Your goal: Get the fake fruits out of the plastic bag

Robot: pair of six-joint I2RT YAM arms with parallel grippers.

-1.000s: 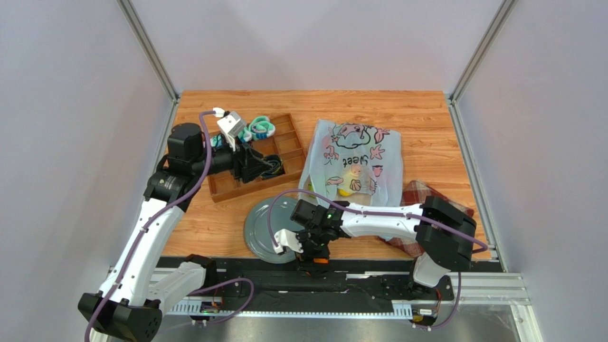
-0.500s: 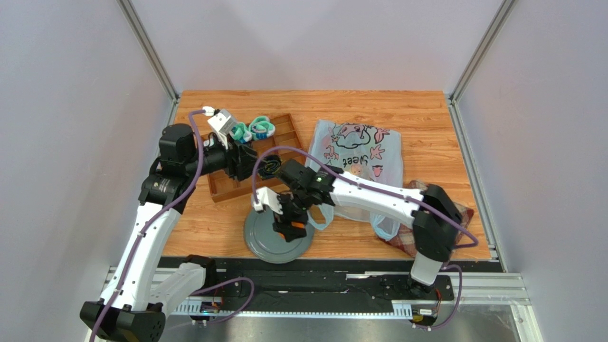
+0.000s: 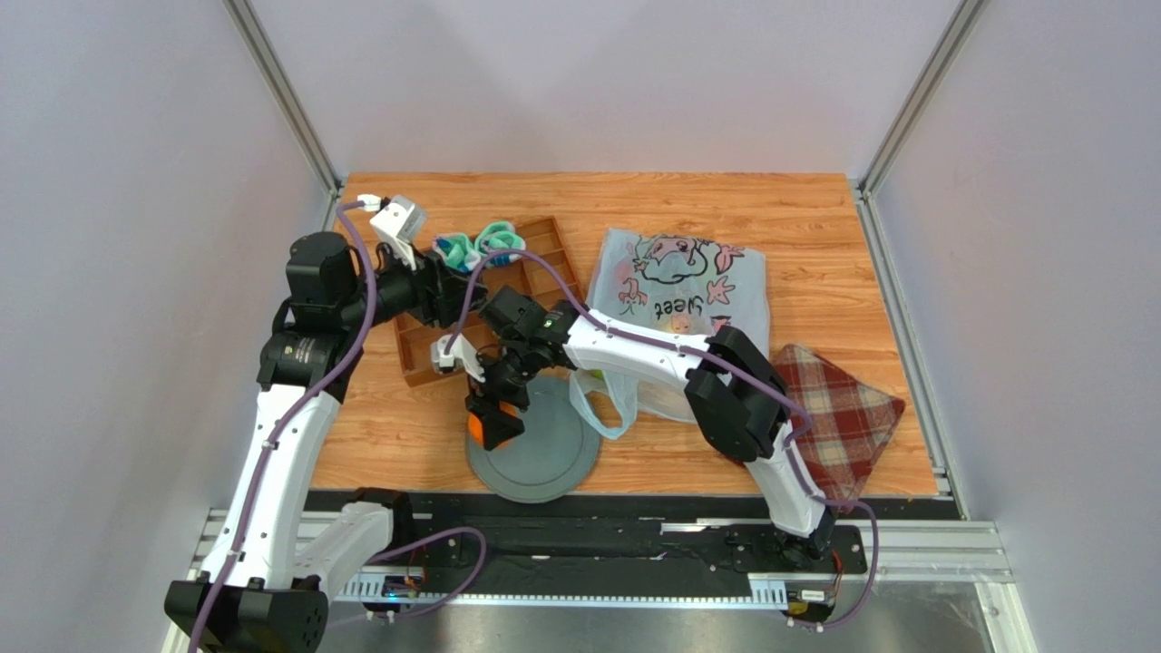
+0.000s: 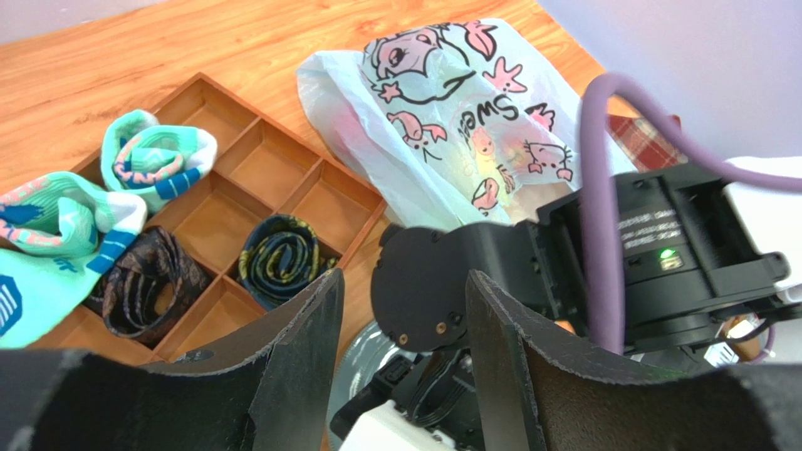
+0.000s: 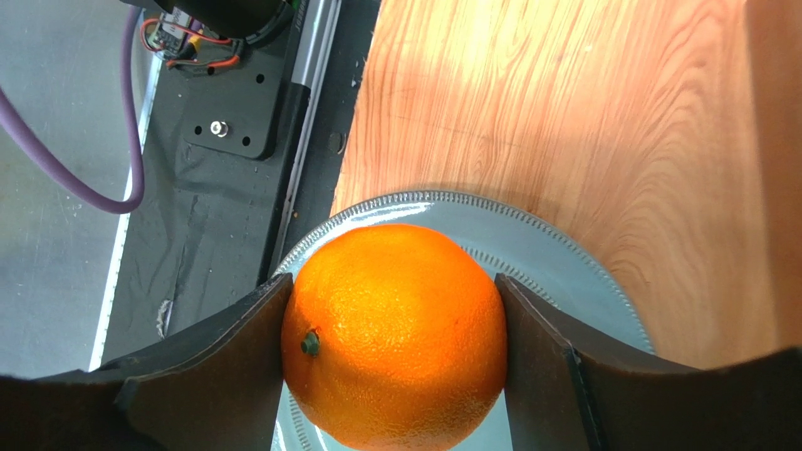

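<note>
An orange (image 5: 395,334), one of the fake fruits, sits between the fingers of my right gripper (image 5: 393,287), which is shut on it. It hangs over the near left rim of the grey plate (image 5: 555,272); I cannot tell if it touches the plate. From above, the orange (image 3: 483,427) shows at the plate's left edge (image 3: 545,463). The plastic bag (image 3: 675,286) lies flat to the right of the plate and further back, pale blue with pink print, one handle loop (image 3: 600,406) hanging toward the plate. A yellowish shape glows through the bag (image 4: 499,155). My left gripper (image 4: 403,282) is open and holds nothing, above the wooden tray.
A wooden compartment tray (image 3: 545,265) at the back left holds rolled socks (image 3: 477,245) and dark rolled ties (image 4: 282,258). A red plaid cloth (image 3: 831,408) lies at the right. My right arm (image 3: 627,357) stretches across the bag's near end.
My right arm has swung left and away from the table's front edge, carrying the orange to the plate's left rim. The left arm drew back to the left. The plaid cloth now lies uncovered.
</note>
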